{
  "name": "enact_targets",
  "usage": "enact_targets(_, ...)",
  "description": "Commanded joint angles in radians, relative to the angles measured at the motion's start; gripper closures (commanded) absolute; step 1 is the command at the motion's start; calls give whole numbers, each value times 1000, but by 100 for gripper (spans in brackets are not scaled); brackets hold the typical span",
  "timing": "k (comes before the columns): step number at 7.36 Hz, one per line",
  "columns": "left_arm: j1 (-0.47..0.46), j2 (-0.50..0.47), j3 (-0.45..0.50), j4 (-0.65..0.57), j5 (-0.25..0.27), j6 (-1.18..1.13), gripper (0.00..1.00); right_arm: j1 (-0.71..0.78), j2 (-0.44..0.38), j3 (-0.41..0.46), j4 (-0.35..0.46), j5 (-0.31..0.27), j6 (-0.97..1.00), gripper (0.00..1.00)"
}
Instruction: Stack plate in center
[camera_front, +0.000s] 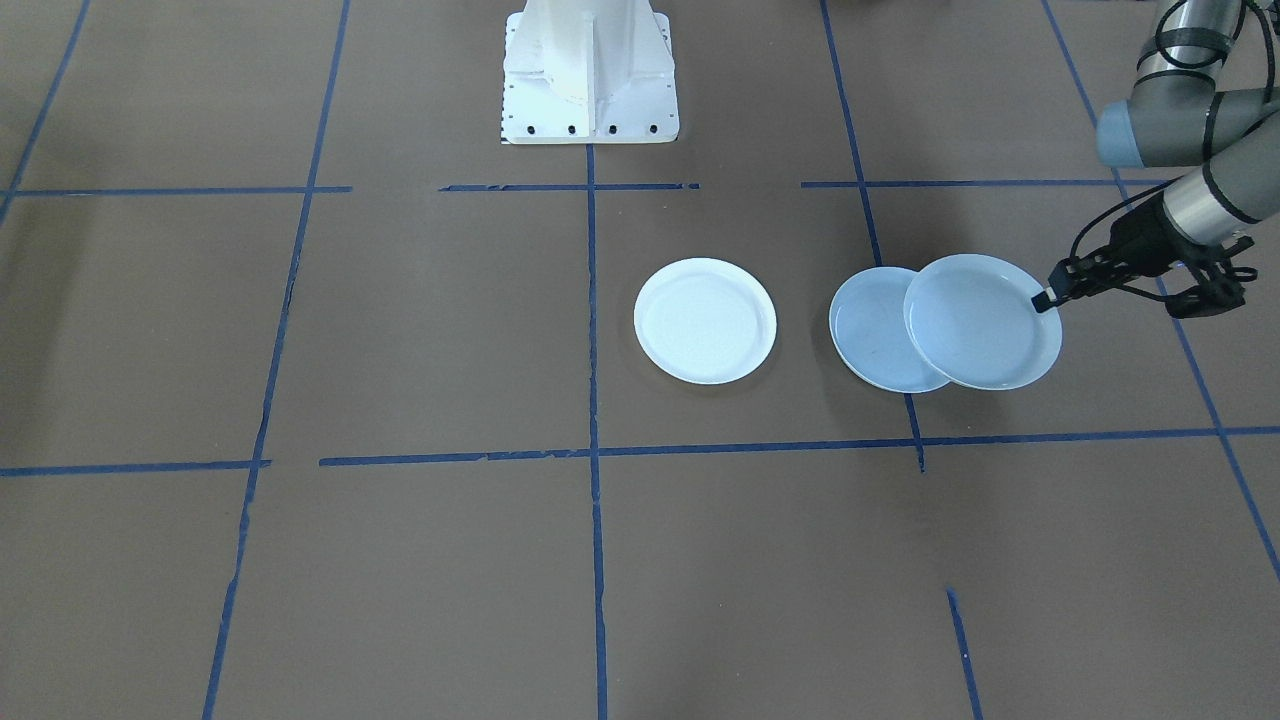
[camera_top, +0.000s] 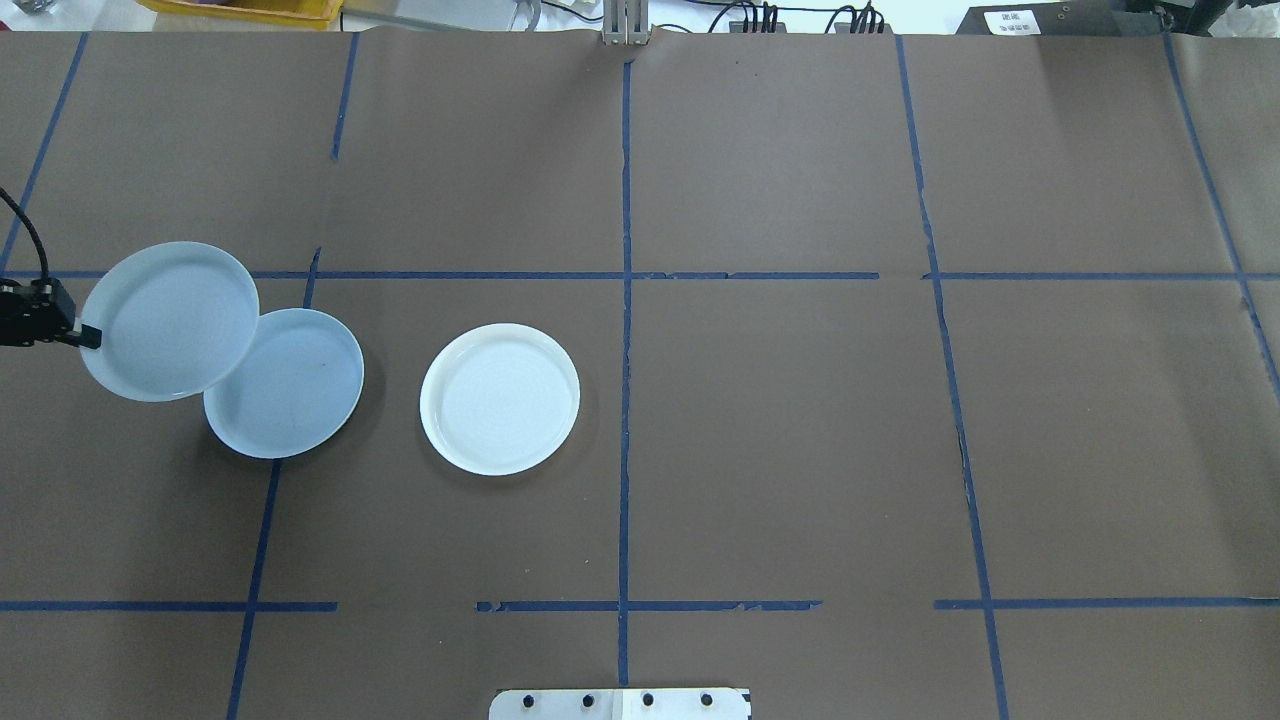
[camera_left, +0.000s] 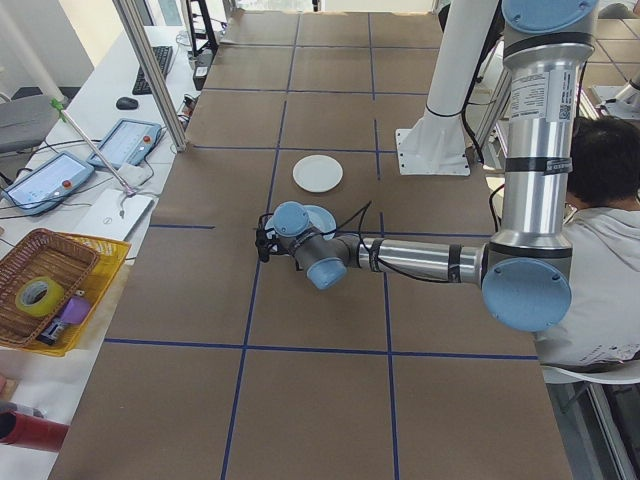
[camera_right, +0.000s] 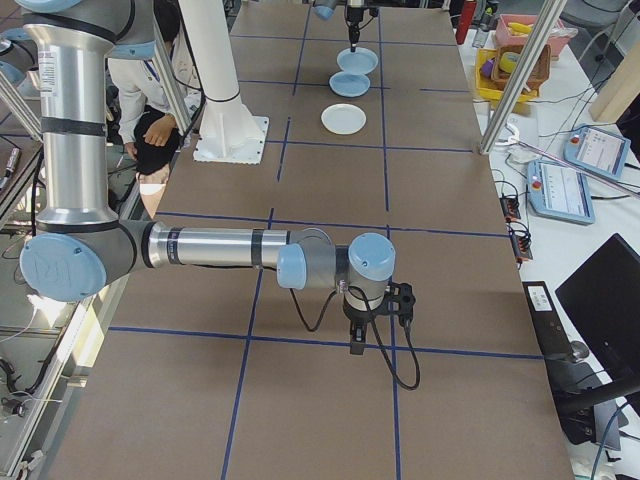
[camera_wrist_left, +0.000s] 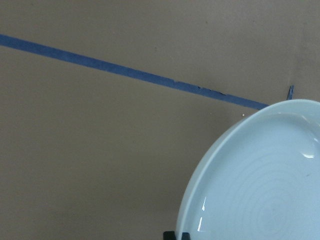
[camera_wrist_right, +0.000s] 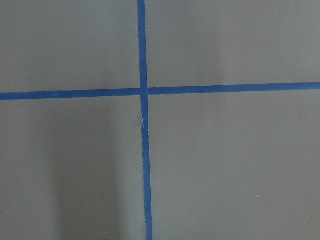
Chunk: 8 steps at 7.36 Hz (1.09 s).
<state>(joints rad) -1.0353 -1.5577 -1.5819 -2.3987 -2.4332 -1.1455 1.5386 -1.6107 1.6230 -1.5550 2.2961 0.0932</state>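
Plate (camera_front: 985, 322) rim in left pincer (camera_front: 1046, 297)

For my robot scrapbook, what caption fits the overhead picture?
Left claw lifts a pale blue plate over another blue plate, beside a white plate.

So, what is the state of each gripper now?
Left gripper: shut on the rim of the lifted pale blue plate.
Right gripper: empty, over bare table.

Left jaws grip ringed plate (camera_top: 165, 320) over blue plate (camera_top: 295, 390).
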Motion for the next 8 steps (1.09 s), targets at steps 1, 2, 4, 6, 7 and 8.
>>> enact_targets(1, 76, -10, -7, -30, 34, -75, 100, 0, 0, 0, 0, 0, 0, 0)
enact_targets(2, 93, -24, -6, -30, 36, -95, 100, 0, 0, 0, 0, 0, 0, 0)
enact_targets(4, 113, -27, -1, -30, 36, -99, 100, 0, 0, 0, 0, 0, 0, 0)
enact_targets(6, 122, -27, -9, -28, 83, -95, 1, 0, 0, 0, 0, 0, 0, 0)
enact_targets(7, 123, -35, -39, -28, 71, -100, 0, 0, 0, 0, 0, -1, 0, 0)
enact_targets(8, 123, -48, -97, -19, 25, -115, 0, 0, 0, 0, 0, -1, 0, 0)
